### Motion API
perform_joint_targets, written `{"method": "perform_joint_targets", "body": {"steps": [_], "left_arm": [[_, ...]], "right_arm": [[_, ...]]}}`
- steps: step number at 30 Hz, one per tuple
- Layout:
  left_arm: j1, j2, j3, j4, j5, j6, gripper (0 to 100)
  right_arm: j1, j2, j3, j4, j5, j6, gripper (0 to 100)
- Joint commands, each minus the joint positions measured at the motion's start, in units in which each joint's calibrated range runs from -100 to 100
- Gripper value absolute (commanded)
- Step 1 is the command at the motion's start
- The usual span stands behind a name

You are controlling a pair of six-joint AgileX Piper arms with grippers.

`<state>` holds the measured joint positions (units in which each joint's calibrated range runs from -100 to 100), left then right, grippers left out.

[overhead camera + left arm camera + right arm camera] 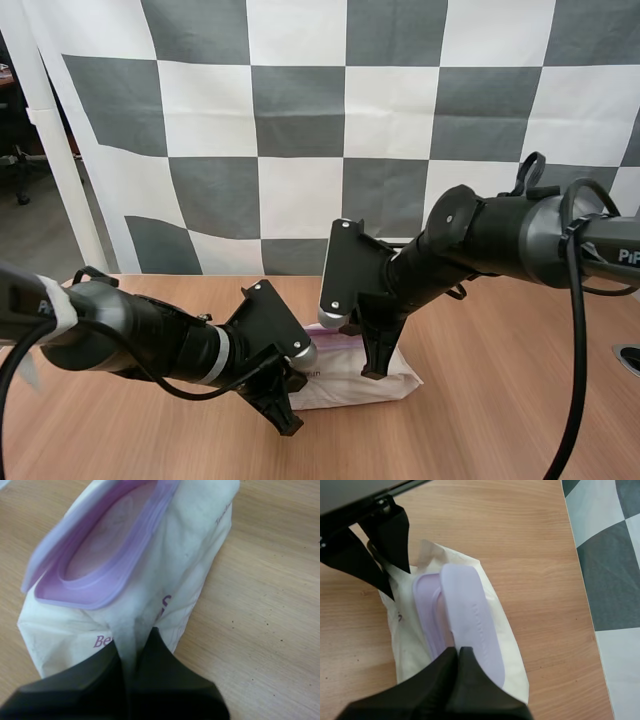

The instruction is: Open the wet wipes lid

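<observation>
high view: the pack (345, 385) lies on the bench (500, 400) at lower centre of the frame, long axis left to right. the left hand (285, 408) is down at its left end; the right hand (375, 352) stands on its top, right of the middle.

left wrist view: the left hand's fingers (170, 680) are closed on a fold of white film at the pack's near end, pinning it. the pack runs straight away from this hand. the lid (50, 555), pale lilac, is tipped up along one long side above a darker purple rim (100, 592): partly open, not thrown back.

right wrist view: the right hand's fingers (480, 690) lie together as one wedge, tips at the lid's near end; whether they nip its lip i cannot tell. the lid's long axis runs away from this hand toward the left hand. the right hand is nearer the lid, so i judge the lift is its job, swinging the flap about its long side while the left holds the pack down. the pack is soft, white and creased, with purple lettering.
</observation>
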<state>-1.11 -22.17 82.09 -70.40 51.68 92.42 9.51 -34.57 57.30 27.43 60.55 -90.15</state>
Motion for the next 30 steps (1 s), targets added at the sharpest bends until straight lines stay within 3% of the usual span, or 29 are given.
{"method": "perform_joint_targets", "body": {"steps": [1, 6, 16, 30], "left_arm": [[0.00, 0.0, 0.0, -0.1, 0.0, 0.9, 0], [0.00, 0.0, 0.0, 0.4, 0.7, 0.9, 0], [0.00, 0.0, 0.0, 1.4, 1.3, 0.9, 0], [0.00, 0.0, 0.0, 1.8, 1.3, 0.9, 0]], "right_arm": [[0.0, 0.2, 0.0, 0.1, -0.6, -0.1, 0], [0.0, 0.9, -0.1, 0.2, -9.2, -0.7, 0], [-0.1, 8.2, -7.0, 2.2, -9.9, -0.7, 0], [-0.3, 19.4, -7.8, 4.8, -22.3, -2.9, 0]]}}
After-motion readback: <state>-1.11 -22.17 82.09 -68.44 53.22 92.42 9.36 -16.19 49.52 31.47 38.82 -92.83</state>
